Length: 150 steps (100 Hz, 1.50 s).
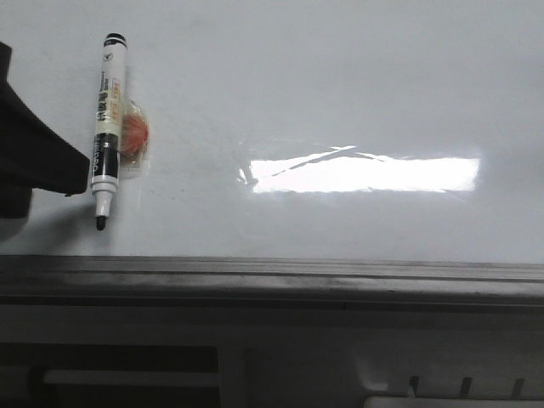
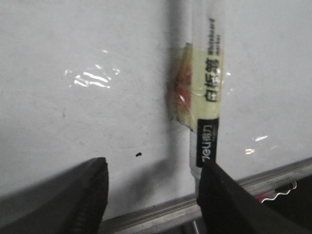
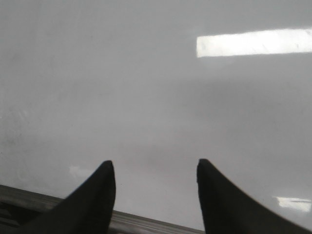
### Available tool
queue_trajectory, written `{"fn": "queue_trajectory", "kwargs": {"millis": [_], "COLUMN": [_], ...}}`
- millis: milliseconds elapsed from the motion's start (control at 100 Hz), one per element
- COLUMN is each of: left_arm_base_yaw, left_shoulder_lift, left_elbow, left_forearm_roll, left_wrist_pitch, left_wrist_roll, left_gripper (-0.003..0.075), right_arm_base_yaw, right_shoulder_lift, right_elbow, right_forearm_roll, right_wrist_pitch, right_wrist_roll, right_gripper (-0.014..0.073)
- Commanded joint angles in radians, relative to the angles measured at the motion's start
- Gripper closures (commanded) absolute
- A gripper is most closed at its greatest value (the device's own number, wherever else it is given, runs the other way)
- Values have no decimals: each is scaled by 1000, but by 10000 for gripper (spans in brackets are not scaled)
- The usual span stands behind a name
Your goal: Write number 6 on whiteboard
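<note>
Glossy whiteboard (image 1: 340,85), no ink on it.
Your left claw (image 2: 151,195) and right claw (image 3: 156,195) both gape; taped marker (image 1: 107,127) lies far left, part blurred.

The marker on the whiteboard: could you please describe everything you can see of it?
The marker is a slim white pen with a black cap end, black label bands and printed characters. Its dark tip is uncapped and points toward the grey edge rail. It lies flat on the whiteboard, taped over a small orange-red object. The left gripper is open, and one finger overlaps its barrel in the wrist view.
</note>
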Motion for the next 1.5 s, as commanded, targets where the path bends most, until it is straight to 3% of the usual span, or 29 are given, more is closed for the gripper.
{"fn": "queue_trajectory", "kwargs": {"millis": [0,210,430,700,1030,1150,1290,1390,1490], "left_arm_base_yaw": [-8,-8,-8,-8,-8,-8,-8,-17,-52], "left_shoulder_lift": [10,12,12,28,127,136,126,95,48], "left_elbow": [-34,-46,-104,-111,-111,-111,-111,-121,-144], "left_forearm_roll": [-56,-73,-82,-82,-82,-75,-66,-64,-64], "left_wrist_pitch": [-46,-41,89,-15,1,-9,29,67,139], "left_wrist_roll": [2,2,2,2,2,3,6,108,313], "left_gripper": [332,331,331,331,335,438,736,737,739], "right_arm_base_yaw": [1,1,1,1,1,1,1,1,1], "right_shoulder_lift": [19,19,19,19,19,19,19,19,19], "right_elbow": [-38,-38,-38,-38,-38,-38,-38,-38,-38], "right_forearm_roll": [1,1,1,1,3,14,44,102,192], "right_wrist_pitch": [-66,-66,-66,-64,-64,-54,-19,37,83], "right_wrist_roll": [-13,-13,-13,-13,-13,-13,-13,-30,-189], "right_gripper": [250,250,250,250,250,250,250,250,250]}}
